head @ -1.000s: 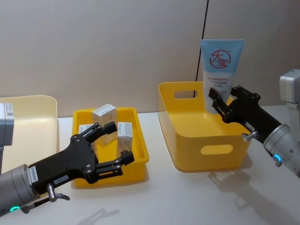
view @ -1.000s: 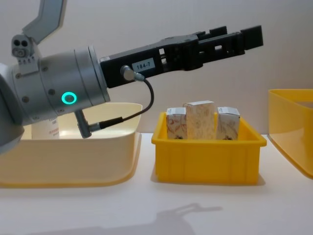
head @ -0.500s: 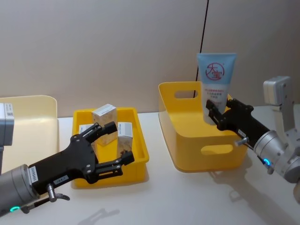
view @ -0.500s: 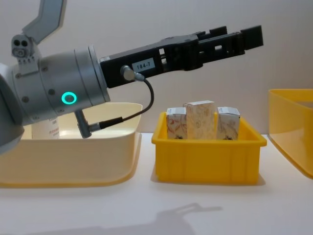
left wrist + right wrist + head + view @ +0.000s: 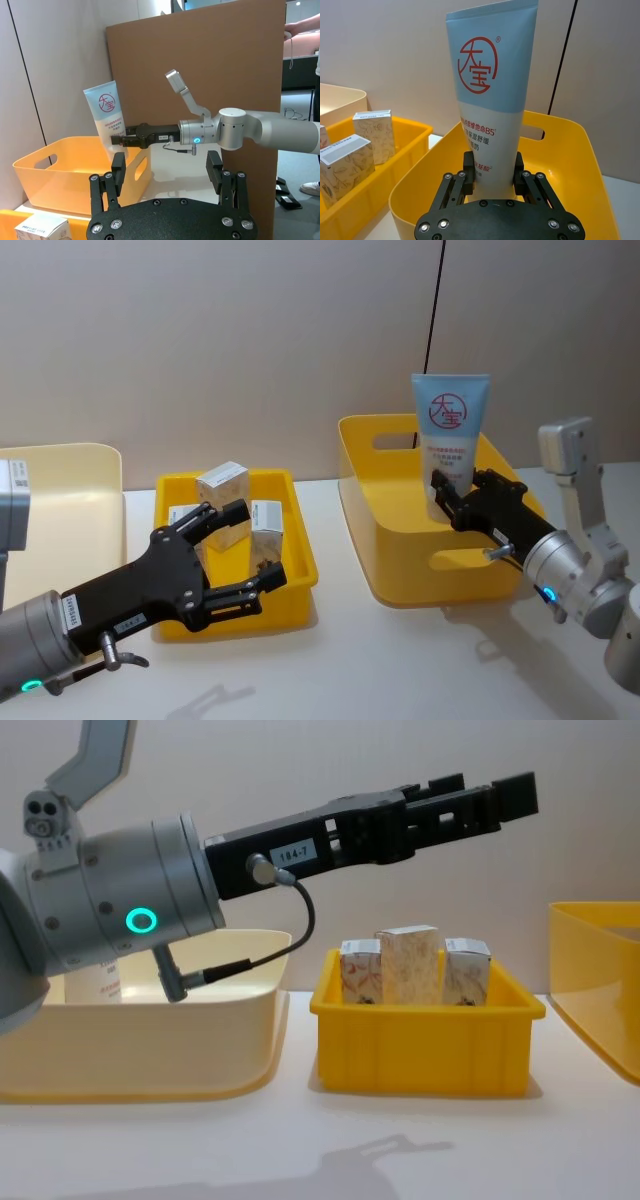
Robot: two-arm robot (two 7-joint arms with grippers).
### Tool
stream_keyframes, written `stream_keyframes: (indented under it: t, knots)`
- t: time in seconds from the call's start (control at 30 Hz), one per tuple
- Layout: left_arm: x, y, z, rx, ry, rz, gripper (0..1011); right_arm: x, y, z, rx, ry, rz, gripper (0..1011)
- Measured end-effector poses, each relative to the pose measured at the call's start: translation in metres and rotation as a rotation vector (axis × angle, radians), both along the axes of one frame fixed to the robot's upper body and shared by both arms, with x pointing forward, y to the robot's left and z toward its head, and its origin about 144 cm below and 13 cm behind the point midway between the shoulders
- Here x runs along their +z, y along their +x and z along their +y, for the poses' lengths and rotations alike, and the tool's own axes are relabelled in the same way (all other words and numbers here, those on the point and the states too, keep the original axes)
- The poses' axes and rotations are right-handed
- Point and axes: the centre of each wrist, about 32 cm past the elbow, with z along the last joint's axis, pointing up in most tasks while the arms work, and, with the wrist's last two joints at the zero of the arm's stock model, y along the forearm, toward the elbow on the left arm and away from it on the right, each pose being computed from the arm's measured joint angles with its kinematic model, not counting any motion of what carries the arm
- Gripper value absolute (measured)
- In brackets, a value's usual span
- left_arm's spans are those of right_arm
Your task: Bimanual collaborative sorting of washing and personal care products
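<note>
The right hand (image 5: 447,502) grips the base of the tall pale-blue soft tube (image 5: 450,430), upright over the deep yellow plastic bin (image 5: 400,570); best lowered straight inside before releasing, while the left hand (image 5: 258,543) hangs open, empty, left of that bin

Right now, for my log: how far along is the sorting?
Done: three cartons stand in the small tray. In hand: the right end effector grips a pale-blue tube upright over the deep bin. Remaining: releasing it; the left end effector hovers open above the tray.
</note>
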Motion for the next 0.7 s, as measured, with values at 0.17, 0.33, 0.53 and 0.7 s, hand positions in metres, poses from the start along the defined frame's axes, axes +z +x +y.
stream_keyframes:
  t: [0.17, 0.33, 0.53, 0.7]
  knots:
    - [0.0, 0.0, 0.0, 0.0, 0.0, 0.0, 1003, -0.0026, 0.0016, 0.0023, -0.007, 0.003, 0.009, 492]
    - [0.0, 0.0, 0.0, 0.0, 0.0, 0.0, 1003, -0.0037, 0.0024, 0.0035, -0.012, 0.005, 0.014, 628]
    - [0.0, 0.0, 0.0, 0.0, 0.0, 0.0, 1003, -0.005, 0.0032, 0.0046, -0.016, 0.006, 0.018, 841]
    - [0.0, 0.0, 0.0, 0.0, 0.0, 0.0, 1003, -0.0058, 0.0037, 0.0053, -0.018, 0.007, 0.021, 965]
